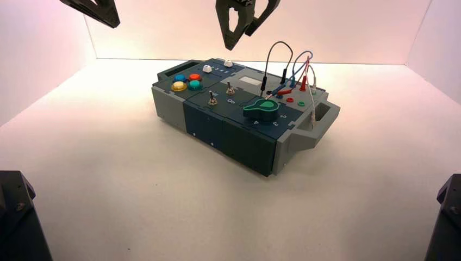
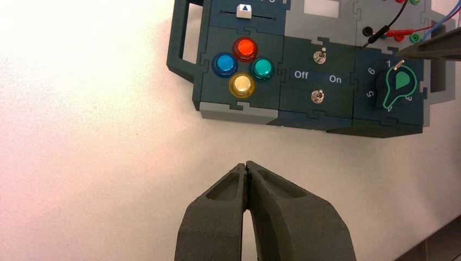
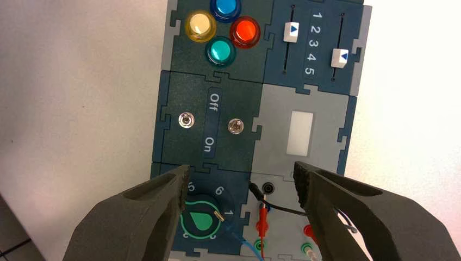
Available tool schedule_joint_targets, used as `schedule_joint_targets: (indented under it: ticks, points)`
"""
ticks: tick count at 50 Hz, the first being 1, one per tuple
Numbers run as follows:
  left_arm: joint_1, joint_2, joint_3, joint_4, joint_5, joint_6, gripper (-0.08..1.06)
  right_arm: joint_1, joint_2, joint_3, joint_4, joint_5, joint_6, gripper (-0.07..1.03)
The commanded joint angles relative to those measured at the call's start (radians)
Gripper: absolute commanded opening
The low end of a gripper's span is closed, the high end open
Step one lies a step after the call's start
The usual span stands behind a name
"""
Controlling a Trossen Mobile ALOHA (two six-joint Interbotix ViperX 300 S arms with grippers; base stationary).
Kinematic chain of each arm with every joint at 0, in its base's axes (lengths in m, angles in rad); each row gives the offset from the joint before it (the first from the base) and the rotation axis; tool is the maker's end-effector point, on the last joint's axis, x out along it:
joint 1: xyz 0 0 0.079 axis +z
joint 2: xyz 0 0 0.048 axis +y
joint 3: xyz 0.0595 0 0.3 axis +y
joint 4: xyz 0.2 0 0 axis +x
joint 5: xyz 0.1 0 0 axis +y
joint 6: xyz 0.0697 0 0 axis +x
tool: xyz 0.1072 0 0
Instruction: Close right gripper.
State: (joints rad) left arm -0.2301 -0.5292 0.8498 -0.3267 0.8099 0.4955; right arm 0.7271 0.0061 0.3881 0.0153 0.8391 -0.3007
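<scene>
Your right gripper [image 3: 240, 179] hangs in the air above the box [image 1: 217, 128], its jaws spread wide and holding nothing. In its wrist view the green knob [image 3: 202, 220], the sockets and the wire plugs show through the gap between the fingers [image 3: 147, 209].

The largest risk is height. You appear well clear of the box from above, so closing here should meet only air. If the arm sinks while you close, the fingertips could pinch the looping wires [image 1: 282, 60] that rise from the box's right end and tug a plug loose.

A smaller worry is the black wire [image 3: 277, 206] below the gap, which a low closing finger could snag.

Your left gripper [image 2: 247, 168] is parked up and to the left, fingers pressed together, well away from the box.
</scene>
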Motion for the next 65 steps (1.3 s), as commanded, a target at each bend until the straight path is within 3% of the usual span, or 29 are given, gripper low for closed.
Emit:
schedule_joint_targets:
  ticks: [1, 39, 43, 49, 58, 59, 65]
  points:
    - [-0.005, -0.005, -0.023, 0.0, -0.008, 0.002, -0.03, -0.002, -0.032, -0.017, -0.002, -0.008, 0.005, 0.99]
    - [-0.005, -0.018, -0.041, 0.0, -0.003, 0.002, -0.03, -0.002, -0.028, -0.015, 0.0, -0.003, 0.005, 0.97]
    - [-0.005, -0.018, -0.046, 0.0, -0.003, 0.002, -0.03, -0.002, -0.025, -0.014, 0.0, -0.003, 0.005, 0.88]
    - [-0.003, -0.018, -0.048, 0.0, -0.003, 0.002, -0.03, -0.002, -0.02, -0.012, 0.0, 0.0, 0.005, 0.6]
    - [-0.003, -0.015, -0.044, 0.0, -0.003, 0.002, -0.03, -0.002, -0.014, -0.012, 0.0, 0.009, 0.005, 0.38]
    - [-0.005, -0.014, -0.044, 0.0, -0.006, 0.002, -0.03, -0.002, -0.014, -0.012, 0.0, 0.012, 0.003, 0.24]
    - [-0.005, -0.014, -0.044, 0.0, -0.008, 0.002, -0.03, -0.002, -0.012, -0.015, 0.0, 0.028, -0.002, 0.04]
